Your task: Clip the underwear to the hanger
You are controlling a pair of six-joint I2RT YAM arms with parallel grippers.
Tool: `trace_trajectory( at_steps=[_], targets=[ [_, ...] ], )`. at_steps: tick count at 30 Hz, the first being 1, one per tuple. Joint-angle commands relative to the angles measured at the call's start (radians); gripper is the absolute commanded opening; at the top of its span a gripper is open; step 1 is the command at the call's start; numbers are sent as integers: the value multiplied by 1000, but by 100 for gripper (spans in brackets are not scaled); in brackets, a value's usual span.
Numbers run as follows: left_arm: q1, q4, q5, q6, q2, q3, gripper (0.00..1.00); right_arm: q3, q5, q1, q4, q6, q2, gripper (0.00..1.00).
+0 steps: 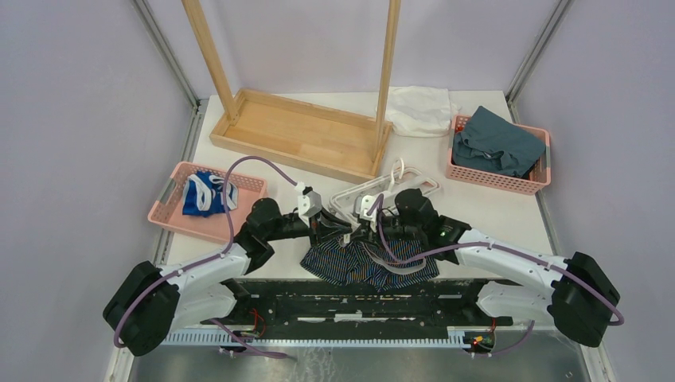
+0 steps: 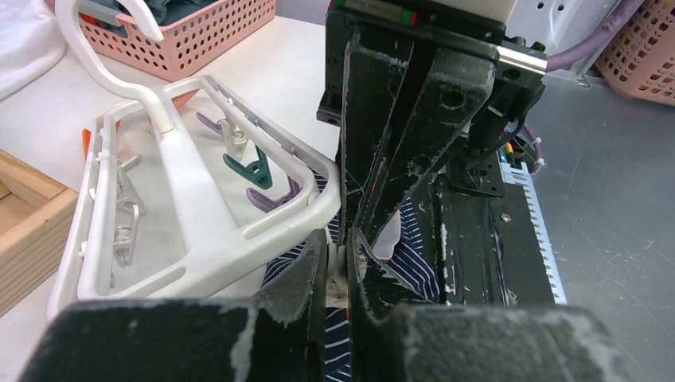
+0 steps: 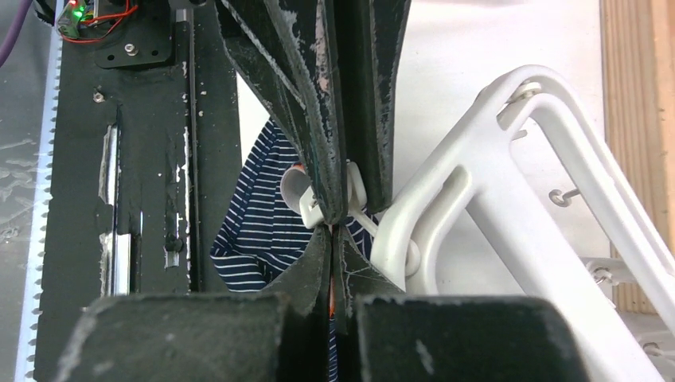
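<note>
Both hands meet tip to tip at the centre of the worktop point(image 1: 501, 211)'s near edge. Left hand point(image 2: 340, 243) is nearly closed, squeezing a white clip point(image 3: 296, 189) beside the hanger point(image 1: 415, 188)'s near corner. Right hand point(image 3: 331, 239) is fully closed, and I see orange trim through the gap beyond its fingers. The underwear point(image 1: 358, 267) lies spread at the near edge, and the hanger is tilted just behind it, its near end held up off the worktop.

A white worktop point(image 1: 509, 208) sits enclosed by plain lilac walls point(image 1: 72, 119) under even light. A tall wooden rack point(image 1: 294, 131) stands on it; either side of the rack, metal posts point(image 1: 165, 48) rise.
</note>
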Motion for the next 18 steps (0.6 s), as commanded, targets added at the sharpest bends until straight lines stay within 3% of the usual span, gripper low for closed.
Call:
trace_trajectory(
  at_steps=[1,18],
  targets=[
    [-4,68,28,-42,9,13,3,21,17,-7,43,-1,-38,1],
    [-4,51,5,-29,-15,15,3,74,49,-12,-55,120,66,1]
  ],
)
